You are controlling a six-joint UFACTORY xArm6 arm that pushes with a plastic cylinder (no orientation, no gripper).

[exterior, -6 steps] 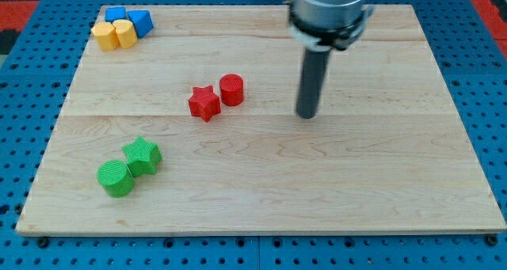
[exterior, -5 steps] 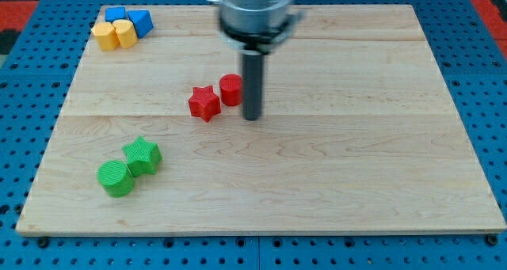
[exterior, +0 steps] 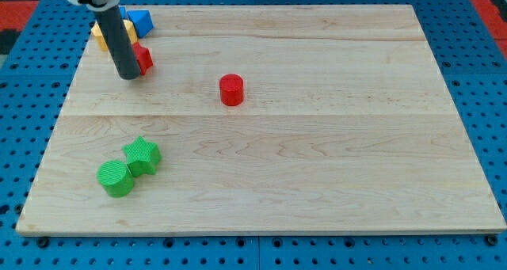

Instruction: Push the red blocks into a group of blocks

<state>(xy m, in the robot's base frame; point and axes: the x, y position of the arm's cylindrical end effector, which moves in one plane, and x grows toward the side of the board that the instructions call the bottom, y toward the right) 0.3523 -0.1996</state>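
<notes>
At nine o'clock of the light, slippery red cylinder (exterior: 231, 89), my tip (exterior: 127, 75), gripperless, touches the red star (exterior: 143, 58).

Legible text, labels, brands, numbers, signs: none are showing anywhere in the view. The worktop (exterior: 317, 183) is presenting plain wood grain only, with no printing or stamp. The blue pegboard (exterior: 491, 104) surrounding it is carrying rows of holes and no markings. The blocks are bearing no letters or numerals on any visible face. The dark rod is showing no readable label or brand.
</notes>
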